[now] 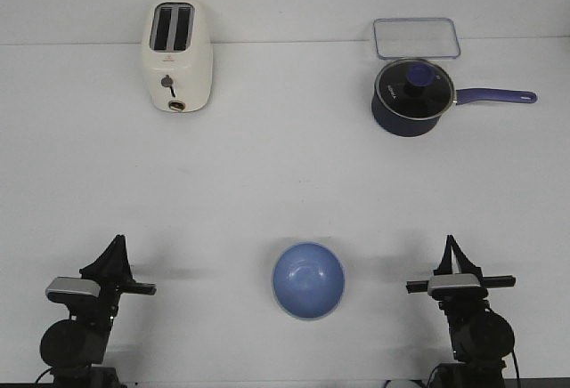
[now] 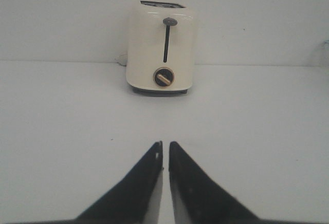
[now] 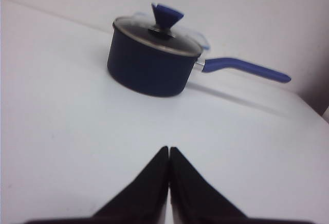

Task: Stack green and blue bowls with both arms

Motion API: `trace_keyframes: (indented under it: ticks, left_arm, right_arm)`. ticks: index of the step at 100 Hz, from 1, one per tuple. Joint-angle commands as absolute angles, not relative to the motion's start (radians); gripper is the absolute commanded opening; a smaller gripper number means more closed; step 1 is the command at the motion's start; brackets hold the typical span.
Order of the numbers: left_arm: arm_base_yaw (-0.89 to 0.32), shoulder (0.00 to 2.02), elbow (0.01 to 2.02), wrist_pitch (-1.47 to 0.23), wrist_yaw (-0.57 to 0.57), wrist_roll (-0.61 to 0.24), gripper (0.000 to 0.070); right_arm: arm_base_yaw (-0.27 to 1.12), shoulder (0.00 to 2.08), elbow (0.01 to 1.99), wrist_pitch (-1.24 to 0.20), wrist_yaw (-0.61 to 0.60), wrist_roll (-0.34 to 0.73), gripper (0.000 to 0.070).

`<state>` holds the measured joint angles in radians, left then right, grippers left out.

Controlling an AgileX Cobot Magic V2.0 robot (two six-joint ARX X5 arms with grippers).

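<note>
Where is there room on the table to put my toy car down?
The wide middle between the toaster, the saucepan and the blue bowl is bare. It is most crowded by the saucepan and the clear lid behind it.

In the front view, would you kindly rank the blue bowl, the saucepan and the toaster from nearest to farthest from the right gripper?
1. Blue bowl: beside the right gripper, toward the table's centre, at the near edge.
2. Saucepan: far side, almost straight ahead.
3. Toaster: far side, across on the left.
</note>
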<state>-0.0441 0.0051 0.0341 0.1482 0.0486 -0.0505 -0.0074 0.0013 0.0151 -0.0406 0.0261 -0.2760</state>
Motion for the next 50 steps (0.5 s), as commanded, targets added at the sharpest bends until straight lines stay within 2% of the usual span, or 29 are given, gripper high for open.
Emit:
trace_keyframes:
  ticks: [1, 50]
  left_arm:
    - [-0.044, 0.004, 0.014, 0.159, 0.049, -0.055, 0.0014]
    - [-0.044, 0.004, 0.015, 0.158, 0.049, -0.055, 0.0015]
  right_arm:
    - [-0.006, 0.001, 0.013, -0.028, 0.022, -0.278, 0.0]
    - [-0.006, 0.001, 0.013, -0.018, 0.027, -0.278, 0.0]
